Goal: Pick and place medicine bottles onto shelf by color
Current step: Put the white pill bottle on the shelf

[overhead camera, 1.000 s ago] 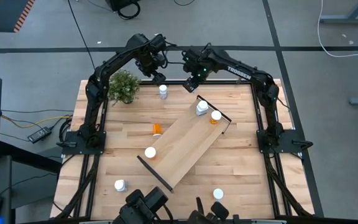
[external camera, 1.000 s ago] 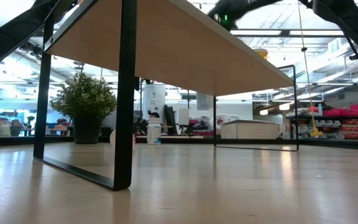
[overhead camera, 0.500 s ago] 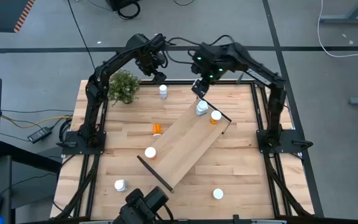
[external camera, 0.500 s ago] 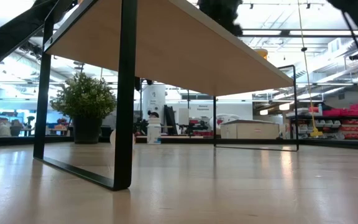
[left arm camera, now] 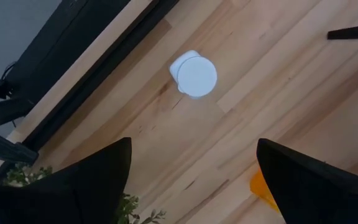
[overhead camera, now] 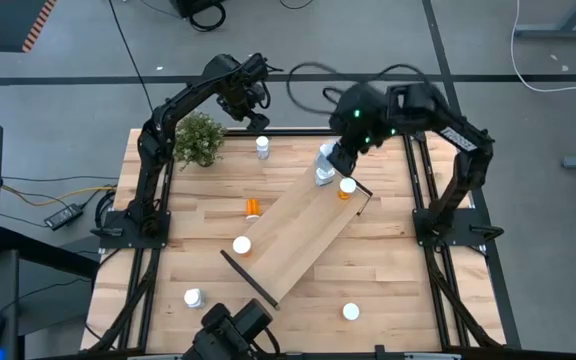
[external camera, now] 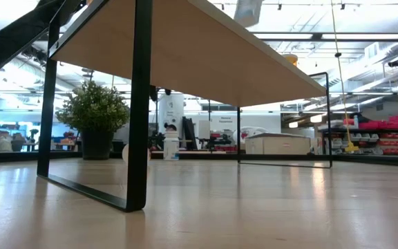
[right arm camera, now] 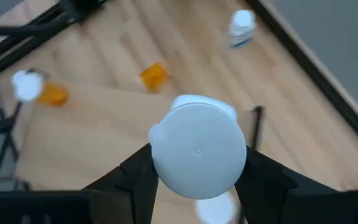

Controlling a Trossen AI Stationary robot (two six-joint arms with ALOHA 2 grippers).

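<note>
While the right gripper (right arm camera: 197, 180) clamps a white bottle (right arm camera: 197, 152) above the shelf (overhead camera: 303, 235), lowering it beside the other white one comes next, the left gripper (left arm camera: 191, 180) waiting open.

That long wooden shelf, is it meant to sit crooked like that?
The shelf does look odd: it lies diagonally across the table, not square to its edges. An orange bottle also lies tipped on the table beside it.

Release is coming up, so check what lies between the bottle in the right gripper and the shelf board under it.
The right gripper holds a white bottle over the shelf's far end. Another white-capped bottle stands on the board almost directly beneath it, with an orange bottle beside that one. The middle of the board looks bare.
</note>
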